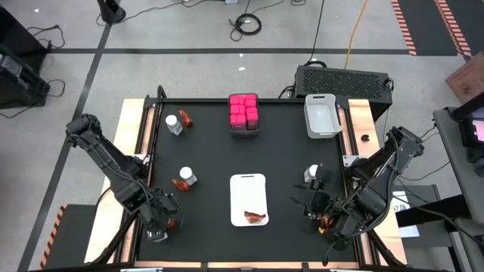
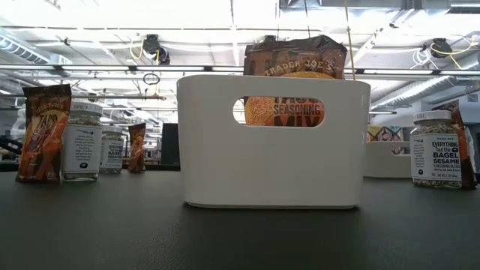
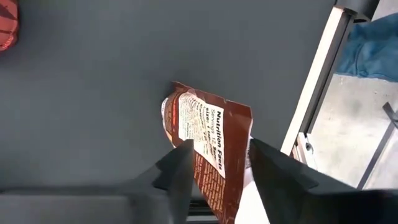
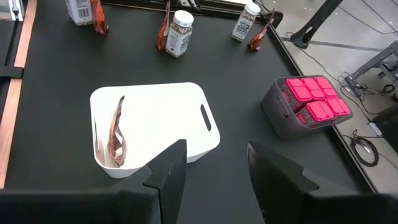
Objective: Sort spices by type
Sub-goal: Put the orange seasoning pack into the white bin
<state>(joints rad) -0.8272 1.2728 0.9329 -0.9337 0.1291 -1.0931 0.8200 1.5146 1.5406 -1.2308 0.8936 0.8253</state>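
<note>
Spices as I logged them: pink cube boxes filled the grey bin at the surface's far edge; one red-orange packet stood inside the white bin. Left gripper, near corner, jaws open around another packet. Right gripper hovered with jaws released, holding nothing. Jars stood loose.
</note>
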